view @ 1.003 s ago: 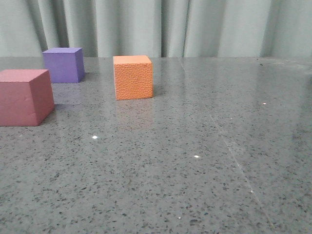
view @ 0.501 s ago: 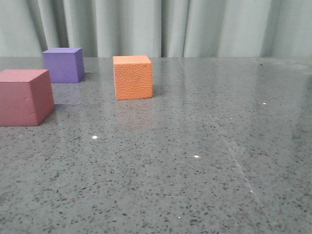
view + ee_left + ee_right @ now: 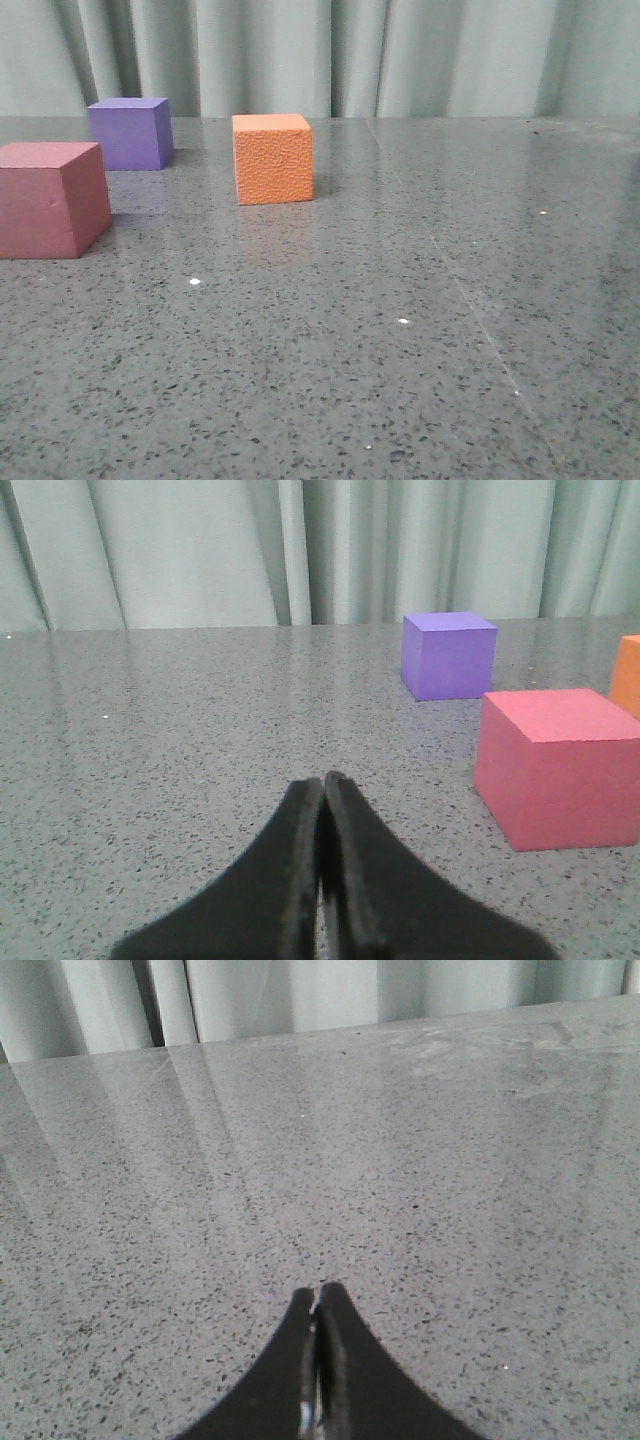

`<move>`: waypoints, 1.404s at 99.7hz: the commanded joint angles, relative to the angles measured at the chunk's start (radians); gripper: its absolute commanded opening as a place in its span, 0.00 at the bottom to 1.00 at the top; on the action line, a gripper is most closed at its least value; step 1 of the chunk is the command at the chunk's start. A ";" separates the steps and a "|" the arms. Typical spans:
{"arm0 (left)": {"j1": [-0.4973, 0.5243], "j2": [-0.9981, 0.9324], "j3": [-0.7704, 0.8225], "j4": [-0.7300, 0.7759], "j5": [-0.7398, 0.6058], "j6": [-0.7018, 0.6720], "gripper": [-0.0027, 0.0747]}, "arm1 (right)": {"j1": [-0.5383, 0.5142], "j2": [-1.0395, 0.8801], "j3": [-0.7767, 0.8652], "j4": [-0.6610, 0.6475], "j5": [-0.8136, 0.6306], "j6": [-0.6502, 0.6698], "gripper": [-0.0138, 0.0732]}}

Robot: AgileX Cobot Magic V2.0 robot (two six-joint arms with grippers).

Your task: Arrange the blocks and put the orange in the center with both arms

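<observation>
The orange cube [image 3: 273, 158] stands on the speckled grey tabletop [image 3: 400, 330], to the right of the purple cube [image 3: 129, 133] at the back left and the pink-red cube [image 3: 50, 199] at the near left. The gap [image 3: 135, 190] between the pink-red and purple cubes is bare. No gripper shows in the front view. My left gripper [image 3: 322, 780] is shut and empty, low over the table; the pink-red cube [image 3: 560, 765], the purple cube [image 3: 449, 654] and an edge of the orange cube [image 3: 628, 675] lie ahead of it to one side. My right gripper [image 3: 319, 1290] is shut and empty over bare table.
A pale green-grey pleated curtain [image 3: 330, 55] hangs behind the table's far edge. A thin scratch line [image 3: 470, 300] runs across the tabletop on the right. Small white specks [image 3: 194, 282] dot the surface.
</observation>
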 commanded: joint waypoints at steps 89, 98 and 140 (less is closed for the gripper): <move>-0.008 -0.033 0.055 0.000 -0.083 -0.006 0.01 | -0.006 0.006 -0.014 -0.001 -0.088 -0.010 0.08; -0.008 -0.033 0.055 0.000 -0.083 -0.006 0.01 | -0.006 0.006 -0.014 -0.001 -0.088 -0.010 0.08; -0.008 -0.027 -0.007 -0.053 -0.115 -0.009 0.01 | -0.006 0.006 -0.014 -0.001 -0.088 -0.010 0.08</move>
